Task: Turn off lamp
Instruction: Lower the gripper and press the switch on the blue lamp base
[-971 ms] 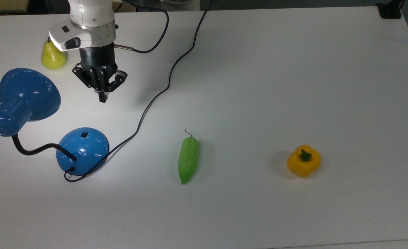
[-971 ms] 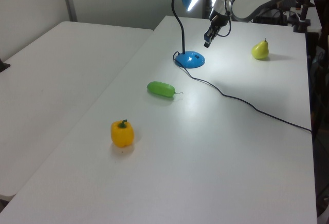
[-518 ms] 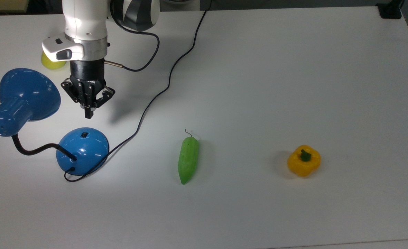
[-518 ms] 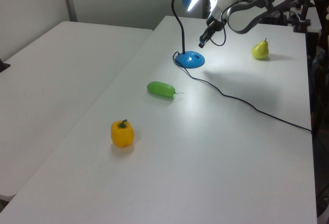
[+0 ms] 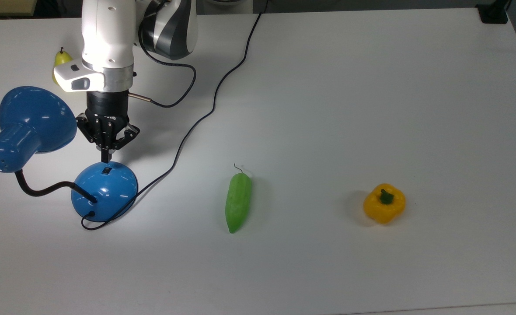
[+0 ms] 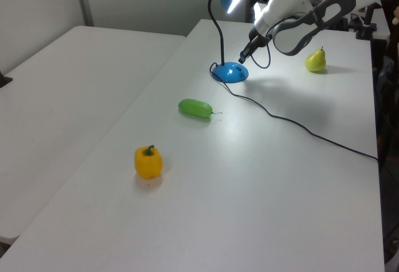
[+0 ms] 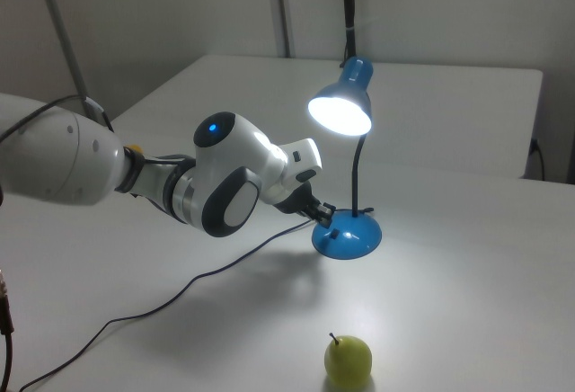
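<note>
Reaching down toward the lamp (image 5: 30,127), the gripper (image 5: 106,158) hangs with its tip just above the far edge of the round blue base (image 5: 105,190), close to the small black switch (image 5: 105,170) on the dome; whether the tip touches the switch cannot be told. Its fingers are drawn together to a single point and hold nothing. The lamp stands at the top view's left on the white table (image 5: 328,109), its bell shade (image 5: 37,113) tilted over the table on a black bendy neck (image 5: 43,189) that rises from the base. In the right view the shade (image 7: 341,109) glows brightly (the lamp is on), and a pool of light lies on the table around the base (image 7: 349,235). The gripper (image 7: 329,219) in the right view comes in from the right view's left at a slant, and in the left view the gripper (image 6: 242,58) sits just above the base (image 6: 230,72). A black cord (image 5: 205,109) runs from the base away across the table to its far edge. A yellow-green pear (image 5: 61,59) stands beyond the lamp, partly behind the arm (image 5: 109,39) in the top view. A green cucumber (image 5: 238,202) lies to the top view's right of the base, well apart from it, and a yellow pepper (image 5: 384,203) sits farther right again.
</note>
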Robot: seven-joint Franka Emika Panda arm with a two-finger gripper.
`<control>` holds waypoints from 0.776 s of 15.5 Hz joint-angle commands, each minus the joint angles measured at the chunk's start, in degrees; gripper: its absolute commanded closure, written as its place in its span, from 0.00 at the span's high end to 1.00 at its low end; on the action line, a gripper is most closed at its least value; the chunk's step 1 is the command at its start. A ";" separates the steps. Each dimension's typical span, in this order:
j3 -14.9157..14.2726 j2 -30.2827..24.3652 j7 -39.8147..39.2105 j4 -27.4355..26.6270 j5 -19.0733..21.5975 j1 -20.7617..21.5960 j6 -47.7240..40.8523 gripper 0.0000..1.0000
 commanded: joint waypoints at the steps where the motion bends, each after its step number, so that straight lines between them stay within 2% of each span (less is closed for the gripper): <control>1: -0.34 1.40 -0.40 1.10 0.17 -0.50 1.88 0.00; 4: -0.26 3.34 -0.40 1.10 0.25 -0.59 6.70 0.00; 12: -0.26 4.57 -0.40 1.10 0.25 -0.59 8.47 0.00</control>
